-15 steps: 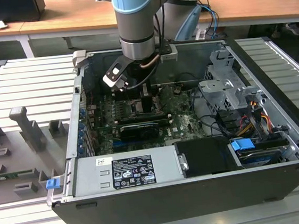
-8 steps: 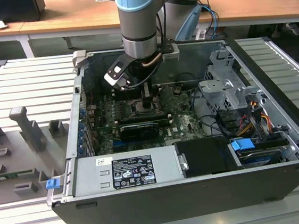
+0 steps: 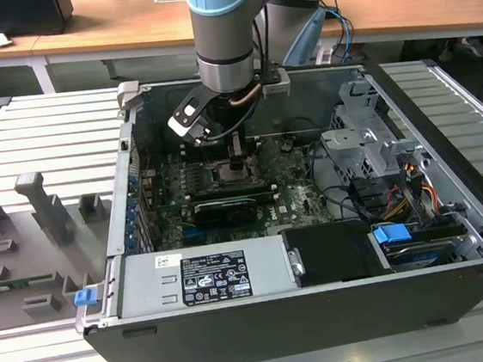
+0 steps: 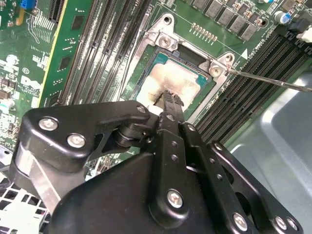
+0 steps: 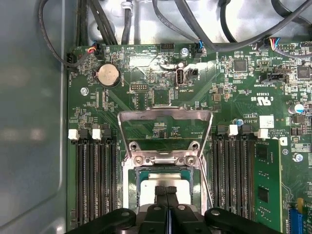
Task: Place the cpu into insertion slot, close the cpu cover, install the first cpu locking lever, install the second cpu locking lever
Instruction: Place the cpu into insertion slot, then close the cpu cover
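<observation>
The cpu [image 4: 173,80] lies seated in the insertion slot [image 5: 140,181], and the cpu cover [image 5: 165,112] is tipped up open off it. The hand [image 5: 166,191], fingers pressed together and pinching nothing, points straight down, its tips at the chip's face. The open computer case [image 3: 326,328] rests on a ribbed metal surface [image 3: 29,134], with wooden desks [image 3: 121,25] beyond.

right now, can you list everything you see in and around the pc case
case: 1, black, open
motherboard: 1, green, inside the case
insertion slot: 1, black, metal rim, on the motherboard
cpu: 1, silver-grey, seated in the insertion slot
cpu cover: 1, silver-grey, swung open
locking levers: 2, silver, one on each side of the slot
memory slots: 2 banks, black, either side of the slot
power supply: 1, grey, in the case
gripper: 1, black, shut, above the cpu
</observation>
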Robot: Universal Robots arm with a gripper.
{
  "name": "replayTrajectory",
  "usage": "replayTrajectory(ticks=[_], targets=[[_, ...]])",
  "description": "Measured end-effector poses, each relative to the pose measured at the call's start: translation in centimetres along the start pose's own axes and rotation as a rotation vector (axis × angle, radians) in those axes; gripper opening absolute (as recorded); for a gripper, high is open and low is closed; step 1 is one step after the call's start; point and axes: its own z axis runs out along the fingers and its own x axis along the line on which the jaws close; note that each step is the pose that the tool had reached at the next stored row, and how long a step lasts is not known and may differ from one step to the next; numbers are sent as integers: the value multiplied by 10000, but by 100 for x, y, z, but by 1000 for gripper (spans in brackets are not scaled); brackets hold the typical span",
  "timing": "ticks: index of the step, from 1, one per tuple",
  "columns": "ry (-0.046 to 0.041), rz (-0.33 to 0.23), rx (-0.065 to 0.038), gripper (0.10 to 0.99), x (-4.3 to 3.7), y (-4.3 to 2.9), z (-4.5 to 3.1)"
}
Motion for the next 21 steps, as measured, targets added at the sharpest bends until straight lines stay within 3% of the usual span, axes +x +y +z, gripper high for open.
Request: replayTrajectory(ticks=[5,8,12,21], targets=[[-3,-1,2,106,0,1,-10],[6,0,2,106,4,8,-117],[13,2,4,106,6,13,-200],[11,0,5,106,8,43,-242]])
